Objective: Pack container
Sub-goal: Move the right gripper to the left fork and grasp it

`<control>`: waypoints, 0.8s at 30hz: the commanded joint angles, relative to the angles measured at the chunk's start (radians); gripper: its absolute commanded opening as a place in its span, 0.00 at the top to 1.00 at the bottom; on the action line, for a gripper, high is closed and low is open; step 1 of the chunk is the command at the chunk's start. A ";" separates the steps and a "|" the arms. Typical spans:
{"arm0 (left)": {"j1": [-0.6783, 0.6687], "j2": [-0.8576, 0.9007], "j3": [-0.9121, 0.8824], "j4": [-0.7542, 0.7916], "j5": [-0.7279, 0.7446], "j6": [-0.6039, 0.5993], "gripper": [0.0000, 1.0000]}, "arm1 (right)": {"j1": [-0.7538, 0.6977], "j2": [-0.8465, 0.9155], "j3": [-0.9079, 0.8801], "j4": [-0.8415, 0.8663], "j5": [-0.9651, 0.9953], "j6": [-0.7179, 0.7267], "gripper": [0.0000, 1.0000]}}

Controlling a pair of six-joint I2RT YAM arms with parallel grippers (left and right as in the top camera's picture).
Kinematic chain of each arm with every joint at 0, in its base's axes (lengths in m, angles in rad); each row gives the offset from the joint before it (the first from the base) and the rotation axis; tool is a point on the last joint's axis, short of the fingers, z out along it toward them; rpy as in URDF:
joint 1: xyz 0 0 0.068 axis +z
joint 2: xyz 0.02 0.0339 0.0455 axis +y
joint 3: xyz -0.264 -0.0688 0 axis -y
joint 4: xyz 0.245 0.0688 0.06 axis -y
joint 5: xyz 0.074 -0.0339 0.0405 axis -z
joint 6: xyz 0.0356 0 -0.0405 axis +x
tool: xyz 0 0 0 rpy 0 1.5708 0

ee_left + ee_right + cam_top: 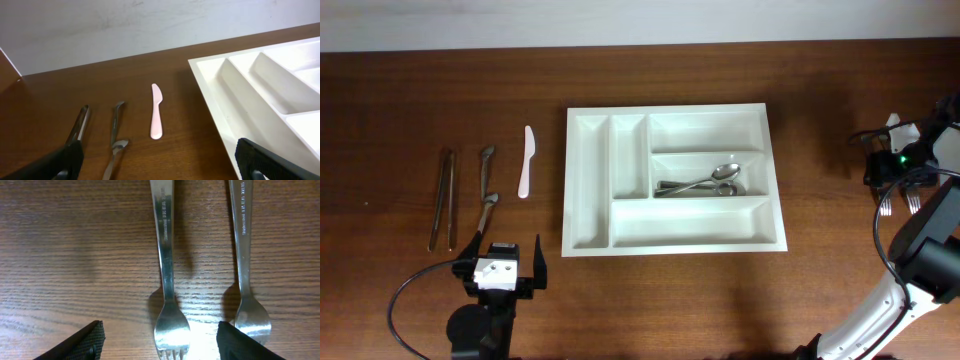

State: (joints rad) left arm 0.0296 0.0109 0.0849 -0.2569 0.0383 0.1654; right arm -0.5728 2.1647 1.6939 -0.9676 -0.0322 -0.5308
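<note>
The white cutlery tray lies mid-table with two metal spoons in its middle right compartment; its left part shows in the left wrist view. My left gripper is open and empty near the front edge, left of the tray; in its wrist view a metal utensil shows between the fingers. My right gripper is open at the far right, low over two metal forks. In the right wrist view one fork lies between the open fingers, and the other fork lies by the right finger.
Left of the tray lie a white plastic knife, two metal utensils end to end, and a pair of long dark metal sticks. A wall runs behind the table's far edge.
</note>
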 commanded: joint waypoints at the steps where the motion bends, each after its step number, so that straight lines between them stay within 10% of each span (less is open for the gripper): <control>1: 0.006 -0.004 -0.005 0.000 0.008 0.016 0.01 | -0.005 0.055 -0.009 0.008 0.014 0.056 0.28; 12: 0.006 -0.004 -0.005 0.000 0.007 0.016 0.01 | -0.005 0.082 -0.009 0.021 0.009 0.103 0.38; 17: 0.006 -0.004 -0.005 0.000 0.008 0.016 0.01 | -0.005 0.082 -0.009 0.024 0.010 0.103 0.81; 24: 0.006 -0.004 -0.005 0.000 0.008 0.016 0.01 | -0.004 0.082 -0.009 0.031 -0.043 0.123 0.90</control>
State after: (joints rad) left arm 0.0296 0.0109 0.0849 -0.2573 0.0383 0.1654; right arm -0.5735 2.2387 1.6920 -0.9409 -0.0273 -0.4221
